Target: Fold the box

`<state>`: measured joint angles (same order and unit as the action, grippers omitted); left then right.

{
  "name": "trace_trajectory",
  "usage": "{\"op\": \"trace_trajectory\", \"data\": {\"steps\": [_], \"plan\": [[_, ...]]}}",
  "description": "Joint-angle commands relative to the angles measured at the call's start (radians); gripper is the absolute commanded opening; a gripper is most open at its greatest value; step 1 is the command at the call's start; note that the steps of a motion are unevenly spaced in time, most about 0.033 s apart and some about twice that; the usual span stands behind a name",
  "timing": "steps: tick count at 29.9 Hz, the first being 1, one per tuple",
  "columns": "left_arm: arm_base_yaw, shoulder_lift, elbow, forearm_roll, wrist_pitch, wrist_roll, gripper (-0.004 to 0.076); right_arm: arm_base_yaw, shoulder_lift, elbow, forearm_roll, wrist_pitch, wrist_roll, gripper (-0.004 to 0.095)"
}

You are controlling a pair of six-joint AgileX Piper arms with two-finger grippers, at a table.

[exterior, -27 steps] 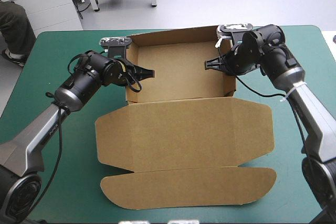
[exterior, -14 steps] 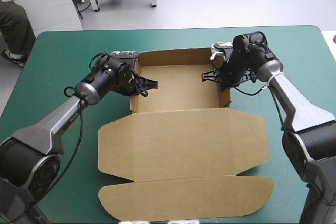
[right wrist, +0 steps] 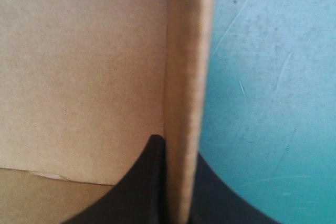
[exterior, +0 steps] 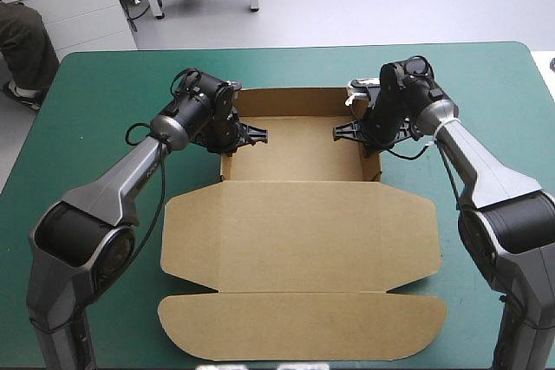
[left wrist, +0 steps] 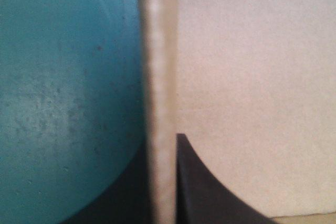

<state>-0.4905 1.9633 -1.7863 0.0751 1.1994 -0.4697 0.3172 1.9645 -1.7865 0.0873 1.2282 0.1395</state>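
So progress-wise I'd call this past halfway. The box (exterior: 299, 231) sits around the middle of the teal-green cover (exterior: 95, 84), and its far part is already a tray: back wall and 2 side walls are up, floor flat between them. What looks left, as far as I can judge, is getting those side walls to hold on their own and then dealing with the lid, which isn't touched yet.

The left gripper (exterior: 243, 134) is pinched on the tray's left side wall (left wrist: 160, 77), 1 black finger inside the tray and 1 outside over the cover, nearly closed with just the board edge between them. The right gripper (exterior: 354, 131) does the same on the right side wall (right wrist: 186, 77). Both wrist views show that wall edge running straight out from between the fingers.

As for looks: plain brown board, clean, no visible tears. The lid panel lies flat on the cover on the near side of the tray, wide with angled corners, and beyond a crease there's a long rounded tuck flap, also flat, reaching toward the table's near edge.
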Motion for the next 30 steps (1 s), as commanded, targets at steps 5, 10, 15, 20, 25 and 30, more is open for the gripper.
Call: {"op": "trace_trajectory", "data": {"steps": [5, 10, 15, 20, 25, 30], "plan": [[0.001, -0.025, -0.042, 0.002, 0.028, 0.012, -0.0010, -0.006, -0.055, -0.033, -0.022, 0.013, -0.023, 0.0017], [0.001, -0.010, -0.042, 0.000, 0.053, 0.100, -0.0010, -0.006, -0.055, -0.033, -0.026, 0.011, -0.018, 0.0257], [0.001, -0.009, -0.042, -0.002, 0.043, 0.100, 0.0053, -0.006, -0.055, -0.033, -0.026, 0.018, -0.015, 0.0590], [0.001, -0.009, -0.042, -0.002, 0.043, 0.100, 0.0259, -0.006, -0.055, -0.033, -0.020, 0.023, -0.005, 0.0776], [0.001, 0.008, -0.042, 0.000, 0.073, 0.100, 0.0459, -0.006, -0.055, -0.033, -0.007, 0.025, -0.005, 0.0780], [0.001, 0.008, -0.063, 0.034, 0.084, 0.112, 0.0455, -0.006, -0.055, -0.033, 0.004, 0.017, -0.005, 0.0780]]}}
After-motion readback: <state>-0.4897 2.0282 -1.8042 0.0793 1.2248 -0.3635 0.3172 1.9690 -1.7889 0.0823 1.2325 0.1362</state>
